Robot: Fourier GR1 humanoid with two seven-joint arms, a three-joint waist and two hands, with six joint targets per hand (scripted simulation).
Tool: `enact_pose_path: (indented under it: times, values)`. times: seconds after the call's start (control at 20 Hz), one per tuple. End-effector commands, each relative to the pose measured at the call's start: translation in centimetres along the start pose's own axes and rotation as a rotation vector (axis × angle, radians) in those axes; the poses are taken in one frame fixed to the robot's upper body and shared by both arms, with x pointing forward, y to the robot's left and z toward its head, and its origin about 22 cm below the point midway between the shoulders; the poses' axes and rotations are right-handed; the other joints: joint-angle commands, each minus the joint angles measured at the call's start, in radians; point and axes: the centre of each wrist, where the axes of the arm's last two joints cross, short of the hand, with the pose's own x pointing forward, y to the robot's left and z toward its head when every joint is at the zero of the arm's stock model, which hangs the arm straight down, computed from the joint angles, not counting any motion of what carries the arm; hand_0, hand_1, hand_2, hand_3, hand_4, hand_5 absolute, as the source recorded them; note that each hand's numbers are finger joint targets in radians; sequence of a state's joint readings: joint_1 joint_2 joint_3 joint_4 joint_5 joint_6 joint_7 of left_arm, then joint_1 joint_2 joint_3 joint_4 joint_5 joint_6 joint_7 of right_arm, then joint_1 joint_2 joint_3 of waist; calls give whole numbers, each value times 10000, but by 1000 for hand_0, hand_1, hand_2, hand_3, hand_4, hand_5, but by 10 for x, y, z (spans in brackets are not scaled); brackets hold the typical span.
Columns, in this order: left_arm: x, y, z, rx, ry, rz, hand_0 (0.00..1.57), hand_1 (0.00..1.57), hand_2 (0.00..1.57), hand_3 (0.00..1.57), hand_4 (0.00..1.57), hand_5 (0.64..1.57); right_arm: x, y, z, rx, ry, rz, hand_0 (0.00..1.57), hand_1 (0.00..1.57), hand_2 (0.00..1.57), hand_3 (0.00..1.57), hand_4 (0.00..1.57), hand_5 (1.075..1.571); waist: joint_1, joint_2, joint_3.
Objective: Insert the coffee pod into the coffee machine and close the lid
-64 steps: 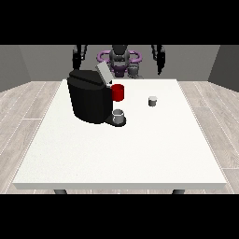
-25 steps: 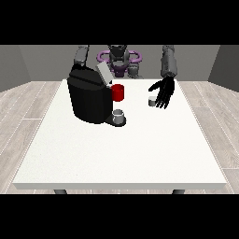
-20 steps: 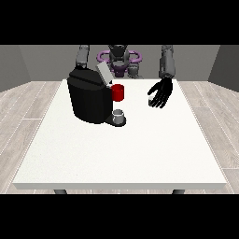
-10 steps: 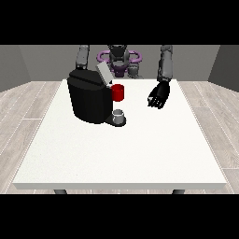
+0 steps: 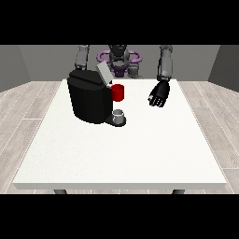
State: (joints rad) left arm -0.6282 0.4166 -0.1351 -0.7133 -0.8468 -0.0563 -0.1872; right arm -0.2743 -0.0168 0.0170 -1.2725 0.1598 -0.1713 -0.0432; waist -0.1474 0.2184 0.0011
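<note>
The black coffee machine (image 5: 91,100) stands on the left half of the white table (image 5: 121,154). Its grey lid (image 5: 103,73) is tilted up and open. On its front sit a red part (image 5: 118,92) and, lower down, a small grey cup (image 5: 119,115). The hand at the view's right (image 5: 158,95) hangs to the right of the machine, fingers curled downward at the spot where the small grey coffee pod stood. The pod itself is in those fingers, its pale edge showing at their left. The arm at the view's left (image 5: 82,57) runs down behind the machine, and its hand is out of sight.
The robot's torso (image 5: 119,60) is at the far edge of the table. The table's front and right parts show bare white surface, with wooden floor all around.
The hand at the view's right came forward and down from beyond the table's far edge and curled its spread fingers over the pod. Only the pod's edge still shows. The machine has not moved.
</note>
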Motion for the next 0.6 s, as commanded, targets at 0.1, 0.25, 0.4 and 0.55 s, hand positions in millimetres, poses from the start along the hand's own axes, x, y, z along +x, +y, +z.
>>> enact_pose_path:
  times: [0.1, 0.25, 0.4, 0.55]
  values:
    - [-17, 14, 0, 601, -547, 158, 1190, 1190, 1287, 1216, 506, 1571, 6, -14, -8, -156, 174, 340, 0, 0, 0, 0, 0, 1571, 3, 81, -15]
    - [17, -16, -11, -20, -861, 1722, 1420, 1420, 1402, 1332, 494, 1571, -13, 6, 15, 148, 1083, 851, 0, 0, 0, 0, 0, 1571, -103, -1076, -17]
    - [18, 22, -17, 161, -1328, 1981, 1449, 1449, 1434, 1357, 517, 1571, -25, -14, 10, -153, 1017, 803, 0, 0, 0, 0, 0, 1571, 67, -809, -11]
    - [33, 38, -22, -453, -1534, 1628, 1413, 1413, 1400, 1314, 515, 1571, -45, -1, 20, -320, 1387, 1048, 0, 0, 0, 0, 0, 1571, 365, -1088, -7]
